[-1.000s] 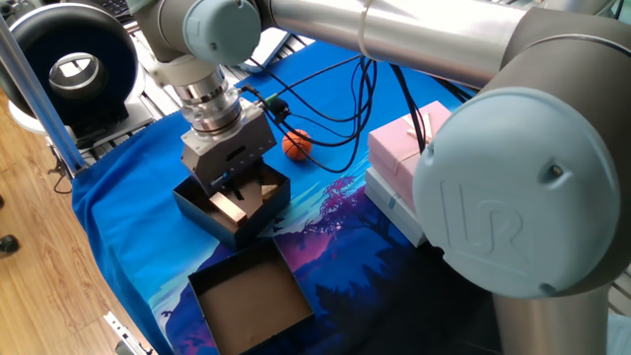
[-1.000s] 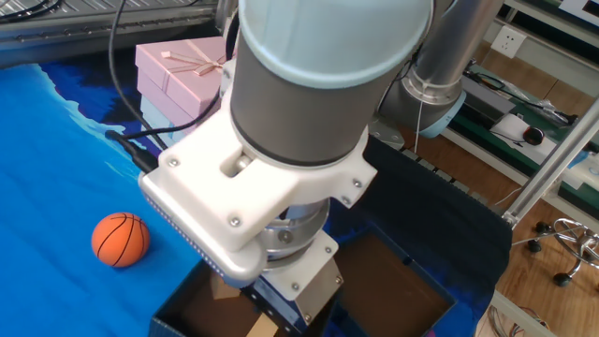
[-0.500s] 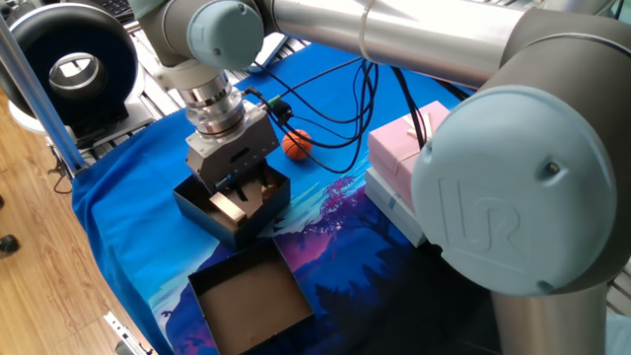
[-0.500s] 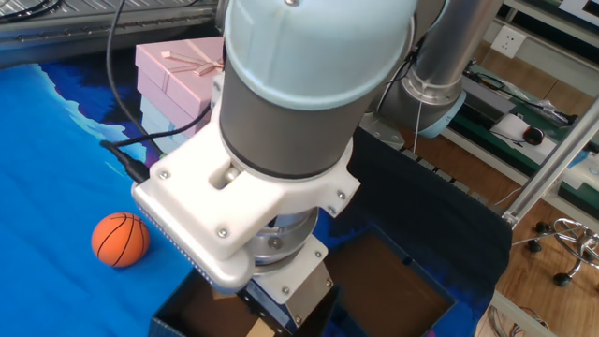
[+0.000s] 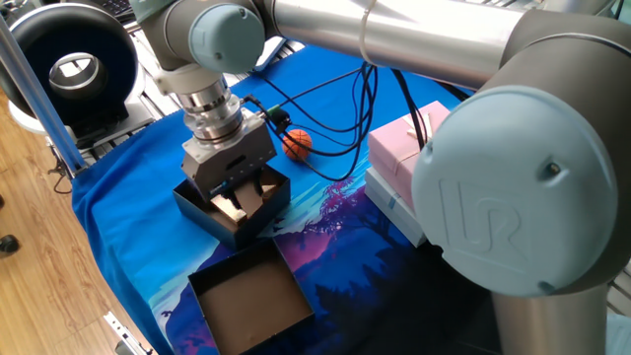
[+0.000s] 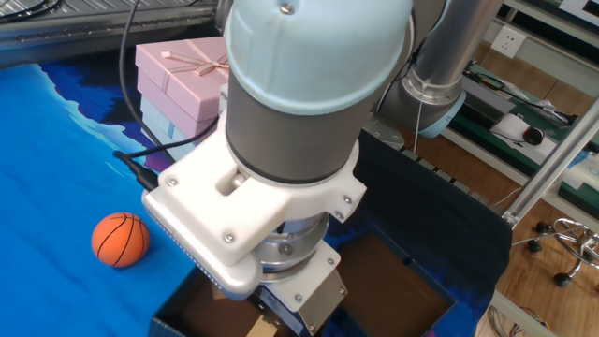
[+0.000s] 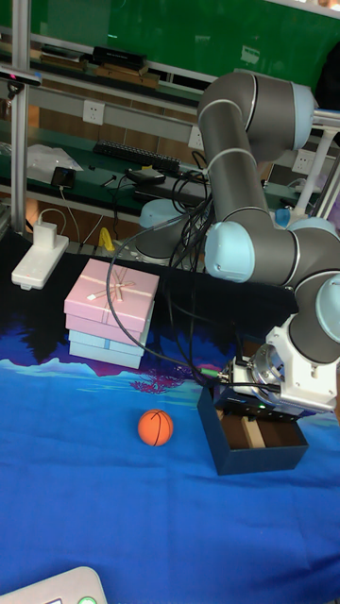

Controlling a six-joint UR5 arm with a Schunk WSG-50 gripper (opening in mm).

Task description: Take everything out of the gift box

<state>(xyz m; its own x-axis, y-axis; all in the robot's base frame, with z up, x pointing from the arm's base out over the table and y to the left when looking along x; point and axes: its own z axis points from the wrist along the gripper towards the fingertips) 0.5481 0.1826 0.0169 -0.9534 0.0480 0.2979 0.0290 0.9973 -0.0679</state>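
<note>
Jaws down inside the gift box (image 5: 229, 211), spread or closed cannot tell. Wooden pieces (image 5: 235, 207) lie on its floor; ball (image 7: 156, 427) already out on the tabletop (image 7: 85, 491). Advice: centre on one piece, clear of walls, lift straight.

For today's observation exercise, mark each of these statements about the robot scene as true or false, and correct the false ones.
1. The orange ball lies on the blue cloth, outside the gift box. True.
2. The gripper is above the pink box. False: it reaches into the gift box.
3. Wooden pieces are in the gift box. True.
4. The shallow tray holds the ball. False: nothing shows inside it.
5. The pink box sits on a pale blue box. True.
</note>
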